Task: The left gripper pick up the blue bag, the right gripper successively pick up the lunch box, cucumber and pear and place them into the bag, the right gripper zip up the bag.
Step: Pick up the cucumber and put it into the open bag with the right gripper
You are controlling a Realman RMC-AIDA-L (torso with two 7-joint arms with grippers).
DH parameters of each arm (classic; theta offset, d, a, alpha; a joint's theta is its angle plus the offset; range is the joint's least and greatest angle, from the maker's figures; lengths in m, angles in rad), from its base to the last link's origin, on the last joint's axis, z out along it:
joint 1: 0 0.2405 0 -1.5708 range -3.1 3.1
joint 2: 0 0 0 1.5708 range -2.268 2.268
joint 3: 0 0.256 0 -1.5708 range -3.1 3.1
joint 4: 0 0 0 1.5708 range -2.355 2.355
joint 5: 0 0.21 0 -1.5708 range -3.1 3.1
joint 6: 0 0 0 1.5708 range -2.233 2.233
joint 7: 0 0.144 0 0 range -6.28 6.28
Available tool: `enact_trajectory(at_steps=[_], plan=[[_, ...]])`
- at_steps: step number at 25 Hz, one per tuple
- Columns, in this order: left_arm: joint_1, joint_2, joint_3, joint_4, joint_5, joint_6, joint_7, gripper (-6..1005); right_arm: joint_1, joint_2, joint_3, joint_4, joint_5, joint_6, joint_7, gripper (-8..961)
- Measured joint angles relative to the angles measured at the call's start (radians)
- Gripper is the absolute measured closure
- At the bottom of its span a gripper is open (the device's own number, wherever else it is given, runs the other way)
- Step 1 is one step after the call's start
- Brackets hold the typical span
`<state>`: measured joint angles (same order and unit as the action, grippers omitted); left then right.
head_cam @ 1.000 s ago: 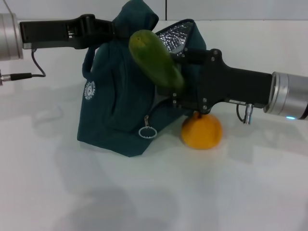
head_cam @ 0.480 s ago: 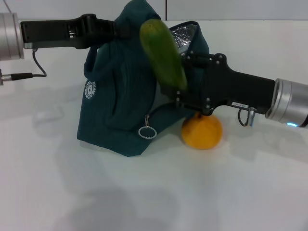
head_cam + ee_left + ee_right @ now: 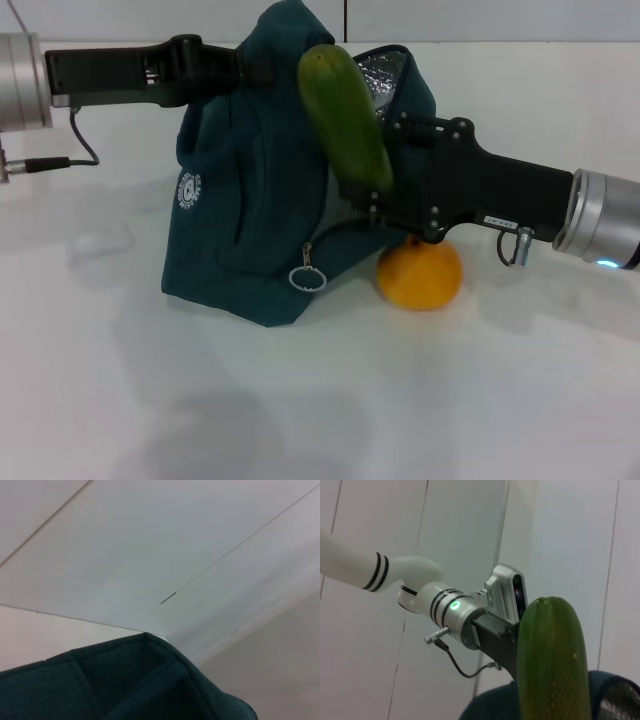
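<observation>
Nearest, at lower centre of the head view, the round yellow-orange pear [image 3: 420, 274] sat on the white table [image 3: 330, 400], touching the foot of the dark teal-blue fabric bag [image 3: 255, 230]. Above it, right of centre, the right gripper [image 3: 372, 190] was clamped on the lower end of the long smooth dark green cucumber [image 3: 346, 117], which stood steep against the bag's silver foil lining [image 3: 383, 72]. Farther back, at upper left, the left gripper [image 3: 255, 68] was closed on the bag's raised top.

To do this well, I judged the cucumber's free end should clear the rim, then tip down into the foil mouth while the left arm kept it wide.

Against the earlier frames, the cucumber had swung from slanted to nearly upright and risen closer to the opening. The lunch box was not visible.
</observation>
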<state>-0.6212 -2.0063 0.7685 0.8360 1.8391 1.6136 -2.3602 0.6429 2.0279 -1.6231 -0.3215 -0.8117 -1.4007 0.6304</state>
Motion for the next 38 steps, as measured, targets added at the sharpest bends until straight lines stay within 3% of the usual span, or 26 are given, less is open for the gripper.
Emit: enact_trajectory(at_steps=[38], plan=[[0.000,-0.003,-0.005,0.000,-0.001,0.012,0.003,935,0.037,0.000,-0.044,-0.053,0.007,0.094,0.111,348]])
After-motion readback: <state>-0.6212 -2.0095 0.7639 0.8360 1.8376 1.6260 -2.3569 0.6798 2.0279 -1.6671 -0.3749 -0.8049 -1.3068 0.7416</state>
